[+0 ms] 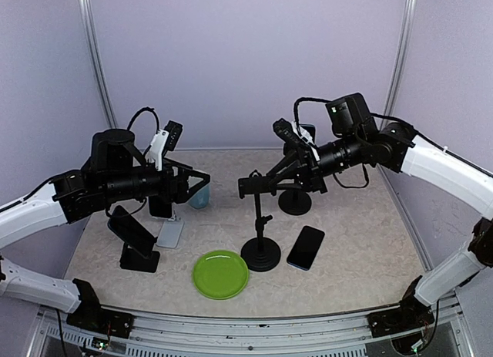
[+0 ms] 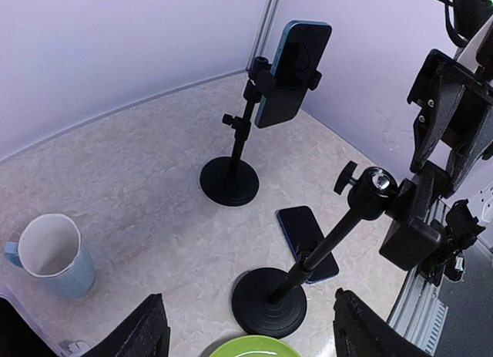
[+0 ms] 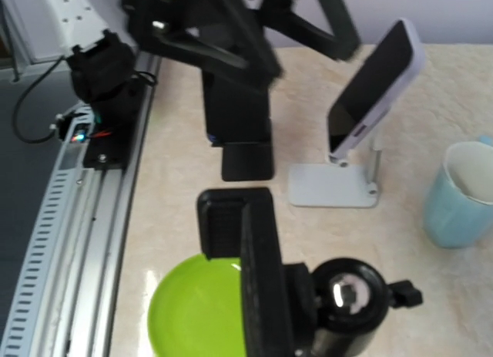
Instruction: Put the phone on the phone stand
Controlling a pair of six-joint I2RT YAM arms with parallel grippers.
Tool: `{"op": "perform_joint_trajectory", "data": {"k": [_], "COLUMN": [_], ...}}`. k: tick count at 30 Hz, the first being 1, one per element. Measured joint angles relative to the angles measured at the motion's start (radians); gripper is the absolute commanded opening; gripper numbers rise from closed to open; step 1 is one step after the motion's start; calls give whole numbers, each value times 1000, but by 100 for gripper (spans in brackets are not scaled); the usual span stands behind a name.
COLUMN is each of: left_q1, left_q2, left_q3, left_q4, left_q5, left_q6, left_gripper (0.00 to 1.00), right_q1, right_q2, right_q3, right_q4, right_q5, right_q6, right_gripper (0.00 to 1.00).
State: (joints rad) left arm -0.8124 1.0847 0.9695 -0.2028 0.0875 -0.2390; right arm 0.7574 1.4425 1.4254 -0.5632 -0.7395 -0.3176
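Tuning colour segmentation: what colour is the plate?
The plate is lime green, plain with no pattern; the top external view shows it best.

We see a beige, marbled tabletop [image 1: 362,249] enclosed by pale lavender walls [image 1: 246,56], with metal corner posts [image 1: 94,56] and an aluminium rail [image 1: 254,326] along its near edge.
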Motion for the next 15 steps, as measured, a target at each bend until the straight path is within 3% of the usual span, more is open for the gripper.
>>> {"op": "perform_joint_trajectory", "data": {"k": [2, 7, 15], "left_q1": [-4, -19, -49], "left_q2": [12, 31, 34], "left_q3": [0, 0, 1], "left_q4": [5, 9, 8], "left_q5": [0, -8, -44], "left_q6": [0, 0, -10], "left_gripper": [71, 71, 70], "right_q1": [0, 0, -12], "right_q2": [-6, -17, -88], "right_q3": [-12, -25, -13], "right_q4": [9, 15, -21], "right_q5": [-14, -15, 23], "right_q6": [-6, -25, -103], "right_gripper": [3, 46, 72]}}
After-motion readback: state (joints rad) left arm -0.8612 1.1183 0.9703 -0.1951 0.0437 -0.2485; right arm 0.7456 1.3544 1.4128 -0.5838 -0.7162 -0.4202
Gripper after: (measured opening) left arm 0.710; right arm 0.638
